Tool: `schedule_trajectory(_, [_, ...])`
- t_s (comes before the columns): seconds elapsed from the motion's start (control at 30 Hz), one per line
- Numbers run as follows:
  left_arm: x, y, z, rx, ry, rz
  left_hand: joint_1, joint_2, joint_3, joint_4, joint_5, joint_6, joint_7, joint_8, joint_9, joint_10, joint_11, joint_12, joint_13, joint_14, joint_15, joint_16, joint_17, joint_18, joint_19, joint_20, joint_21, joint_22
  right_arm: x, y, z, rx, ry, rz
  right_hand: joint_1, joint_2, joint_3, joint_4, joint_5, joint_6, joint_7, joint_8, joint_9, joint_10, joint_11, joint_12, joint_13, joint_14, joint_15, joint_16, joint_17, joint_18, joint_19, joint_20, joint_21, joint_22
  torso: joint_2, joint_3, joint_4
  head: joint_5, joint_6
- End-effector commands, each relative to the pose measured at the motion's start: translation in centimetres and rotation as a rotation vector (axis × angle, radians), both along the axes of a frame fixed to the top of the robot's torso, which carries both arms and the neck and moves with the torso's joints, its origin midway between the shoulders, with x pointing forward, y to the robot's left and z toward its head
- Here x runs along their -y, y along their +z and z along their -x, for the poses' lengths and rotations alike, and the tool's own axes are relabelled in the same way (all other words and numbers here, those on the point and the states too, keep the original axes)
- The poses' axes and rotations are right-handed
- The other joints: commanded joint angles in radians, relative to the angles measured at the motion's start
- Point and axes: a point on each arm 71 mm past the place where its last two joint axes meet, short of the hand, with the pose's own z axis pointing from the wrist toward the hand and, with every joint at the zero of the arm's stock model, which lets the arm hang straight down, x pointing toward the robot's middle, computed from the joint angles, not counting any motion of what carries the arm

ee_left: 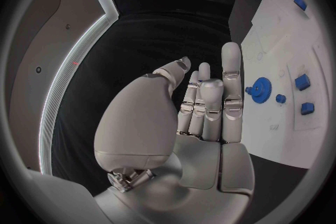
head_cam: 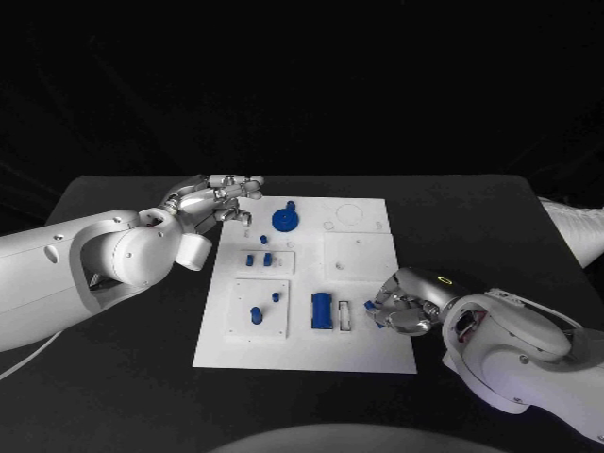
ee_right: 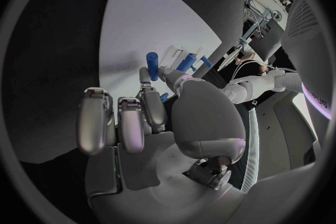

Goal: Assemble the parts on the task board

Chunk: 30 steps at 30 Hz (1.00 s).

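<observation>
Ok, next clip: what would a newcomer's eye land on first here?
Probably the white task board in the middle of the black table, dotted with small blue parts, the blue gear near its far edge standing out most. Next, the two silver hands: the left hand hangs by the board's far left corner holding nothing, while the right hand at the board's right edge pinches a small blue part.

A matte black desk (head_cam: 125, 198) carries a flat white rectangular task board (head_cam: 363, 354) at its middle; a crumpled white cloth-like object (head_cam: 584, 226) lies at its right edge.
</observation>
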Motion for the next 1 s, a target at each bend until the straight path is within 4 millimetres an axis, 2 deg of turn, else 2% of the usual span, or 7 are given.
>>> schedule_trajectory(0.03, [0.2,0.1,0.1,0.007,-0.019,0.007,-0.001,0.009,0.001,-0.005,0.005,-0.01,0.0,0.006,0.0,-0.01,0.0,0.004,0.001,-0.009,-0.001,-0.003,-0.001,0.017,-0.002,0.004,-0.004,-0.002,0.1,-0.4,0.0,-0.092,-0.093,-0.1,-0.01,0.001,-0.01,0.001,0.008,0.023,-0.024,0.004,0.002,0.009,-0.005,0.006,0.086,0.09,-0.007,0.005,0.183,-0.011,0.017,-0.001,0.005,0.001,0.0,0.0002,-0.0013,0.001,-0.001])
schedule_trajectory(0.17, [0.3,0.1,0.1,0.007,-0.021,0.007,-0.001,0.009,0.001,-0.005,0.005,-0.01,0.0,0.006,0.0,-0.01,0.0,0.004,0.001,-0.009,-0.001,-0.003,-0.001,0.017,-0.002,0.004,-0.004,-0.002,-0.2,-0.7,-0.1,-0.119,-0.115,-0.132,-0.016,0.0,-0.017,0.004,0.012,0.024,-0.023,0.004,0.003,0.009,-0.005,0.007,0.087,0.09,-0.007,0.004,0.182,-0.011,0.017,-0.001,0.004,0.0,0.0,0.0013,-0.0014,0.001,-0.001])
schedule_trajectory(0.3, [0.4,0.1,0.1,0.006,-0.025,0.009,-0.001,0.009,0.001,-0.005,0.005,-0.01,0.0,0.006,0.0,-0.01,0.0,0.004,0.001,-0.009,-0.001,-0.003,-0.001,0.017,-0.002,0.004,-0.004,-0.002,-0.7,-1.0,-0.2,-0.147,-0.114,-0.143,-0.02,0.001,-0.024,0.006,0.019,0.025,-0.024,0.004,0.004,0.009,-0.005,0.004,0.085,0.09,-0.007,0.004,0.182,-0.011,0.016,-0.002,0.004,-0.001,0.001,0.0008,-0.0001,0.001,0.0])
schedule_trajectory(0.43, [0.4,0.1,0.1,0.006,-0.027,0.009,0.0,0.009,0.001,-0.005,0.005,-0.01,0.0,0.007,0.0,-0.011,0.0,0.004,0.001,-0.01,-0.001,-0.004,-0.003,0.017,-0.002,0.004,-0.004,-0.002,-1.2,-1.0,-0.3,-0.155,-0.118,-0.16,-0.032,0.008,-0.048,0.013,0.065,0.028,-0.026,0.005,0.009,0.006,-0.006,-0.01,0.079,0.09,-0.008,0.004,0.182,-0.011,0.017,-0.003,0.005,0.001,0.002,0.0017,-0.001,0.004,-0.001])
schedule_trajectory(0.5, [0.4,0.1,0.1,0.005,-0.028,0.009,0.0,0.009,0.001,-0.005,0.005,-0.01,0.0,0.007,0.0,-0.011,0.0,0.004,0.001,-0.01,-0.001,-0.004,-0.003,0.017,-0.002,0.004,-0.004,-0.002,-1.5,-1.0,-0.4,-0.152,-0.119,-0.17,-0.037,0.008,-0.057,0.016,0.076,0.029,-0.026,0.006,0.011,0.007,-0.007,-0.011,0.078,0.09,-0.009,0.005,0.183,-0.012,0.017,-0.003,0.005,0.002,0.001,0.0019,-0.0011,0.003,-0.002])
schedule_trajectory(1.0, [0.6,0.1,0.1,0.004,-0.034,0.011,0.0,0.009,0.001,-0.005,0.005,-0.01,0.0,0.007,0.0,-0.011,0.0,0.004,0.001,-0.01,-0.001,-0.004,-0.003,0.017,-0.002,0.004,-0.004,-0.002,-2.7,-0.9,-0.4,-0.138,-0.095,-0.179,-0.046,0.008,-0.08,0.023,0.084,0.032,-0.027,0.008,0.015,0.007,-0.008,-0.015,0.076,0.09,-0.009,0.006,0.185,-0.012,0.018,-0.004,0.006,0.003,0.001,0.0012,-0.001,0.005,-0.004])
